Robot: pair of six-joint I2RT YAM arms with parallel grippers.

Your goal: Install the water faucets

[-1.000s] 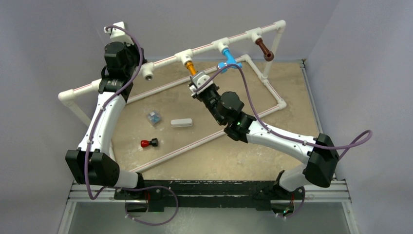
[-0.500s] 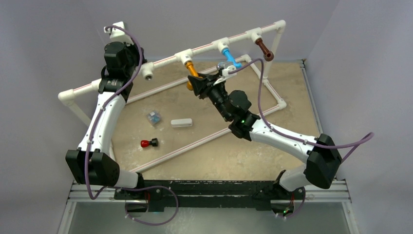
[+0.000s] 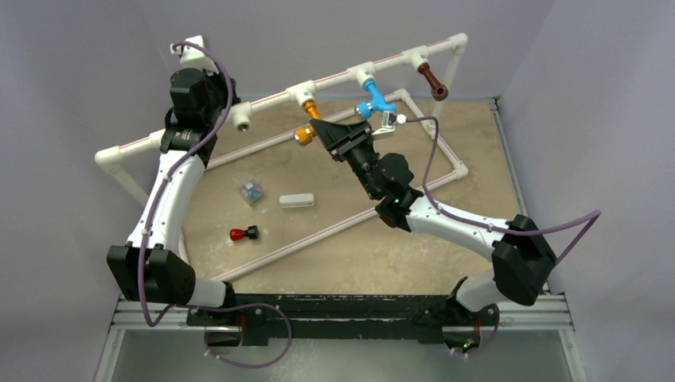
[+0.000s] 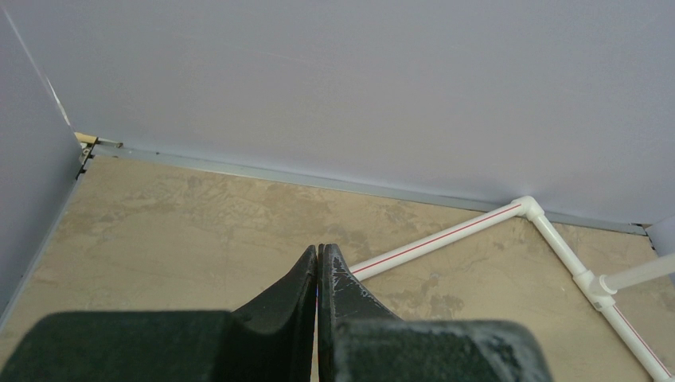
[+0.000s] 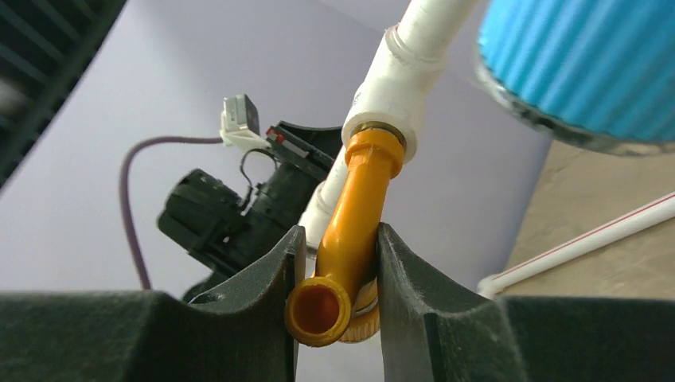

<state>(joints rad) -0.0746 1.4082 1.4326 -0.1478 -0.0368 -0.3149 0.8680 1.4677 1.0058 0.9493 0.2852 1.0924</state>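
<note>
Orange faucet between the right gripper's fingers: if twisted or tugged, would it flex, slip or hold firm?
The orange faucet looks like stiff moulded plastic, so it probably won't flex. Its glossy, rounded body may slip in the right gripper when twisted. Seated in the white tee, it likely resists a straight pull.

The left arm [image 3: 171, 187] reaches up the left side to the far left corner, its claw [image 4: 317, 248] pressed fully closed. The right arm [image 3: 454, 227] stretches far and leftward, its claw [image 5: 340, 231] narrowly parted, both fingers against the orange-yellow faucet [image 5: 356, 211].
</note>
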